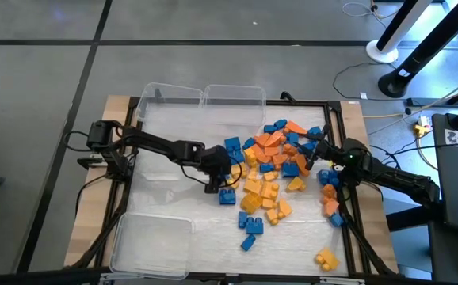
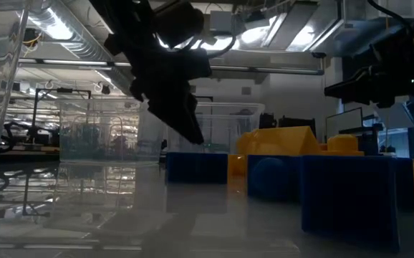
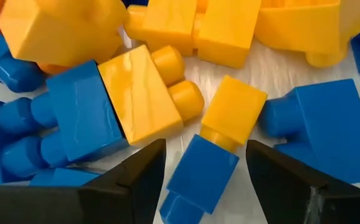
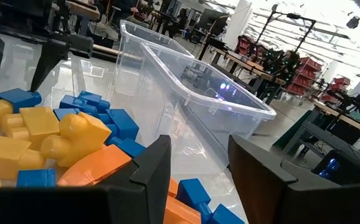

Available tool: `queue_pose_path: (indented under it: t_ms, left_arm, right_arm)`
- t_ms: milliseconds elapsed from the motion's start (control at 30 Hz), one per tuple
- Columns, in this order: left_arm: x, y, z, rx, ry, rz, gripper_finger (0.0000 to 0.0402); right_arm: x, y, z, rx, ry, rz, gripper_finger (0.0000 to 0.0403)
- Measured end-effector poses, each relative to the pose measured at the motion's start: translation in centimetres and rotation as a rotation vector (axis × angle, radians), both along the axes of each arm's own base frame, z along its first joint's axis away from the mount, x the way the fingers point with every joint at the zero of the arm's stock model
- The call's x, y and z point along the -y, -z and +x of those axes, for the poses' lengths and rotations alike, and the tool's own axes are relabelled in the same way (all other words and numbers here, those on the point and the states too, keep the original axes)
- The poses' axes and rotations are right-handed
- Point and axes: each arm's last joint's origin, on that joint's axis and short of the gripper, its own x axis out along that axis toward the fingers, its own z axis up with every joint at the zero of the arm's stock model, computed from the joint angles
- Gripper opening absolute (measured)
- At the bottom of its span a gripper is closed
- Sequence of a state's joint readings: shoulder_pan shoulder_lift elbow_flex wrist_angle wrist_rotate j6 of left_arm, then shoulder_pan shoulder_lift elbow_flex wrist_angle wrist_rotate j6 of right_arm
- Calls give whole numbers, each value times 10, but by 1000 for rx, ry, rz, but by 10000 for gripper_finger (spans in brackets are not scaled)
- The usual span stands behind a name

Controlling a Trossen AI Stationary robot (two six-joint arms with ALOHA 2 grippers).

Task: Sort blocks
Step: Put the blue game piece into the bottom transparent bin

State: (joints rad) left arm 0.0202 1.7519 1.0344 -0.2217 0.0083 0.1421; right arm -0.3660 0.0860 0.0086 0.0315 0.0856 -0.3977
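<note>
Left gripper low over the table near the middle, fingers spread wide on both sides of a joined blue-and-yellow block, not touching it; crowded close by another blue-yellow pair and a loose blue brick. Right gripper at the right side of the heap, fingers apart and empty, above orange and blue blocks. Pile of blocks across the centre and right, clear bins behind it, one more bin at the front left.
</note>
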Motion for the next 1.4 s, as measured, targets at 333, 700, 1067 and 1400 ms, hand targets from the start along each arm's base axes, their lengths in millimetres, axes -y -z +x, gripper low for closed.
queue_pose_path:
  t_ms: [333,700,1067,1400]
  left_arm:
    - [0,6,0,-24,65,6,212]
    - [-4,31,3,-101,106,37,212]
    - [-4,37,1,-153,110,30,202]
    - [-3,38,1,-158,87,15,121]
  right_arm:
    - [0,0,0,-2,1,1,160]
    - [0,0,0,-3,1,1,160]
    - [0,0,0,-3,1,1,160]
    - [0,0,0,-3,1,1,160]
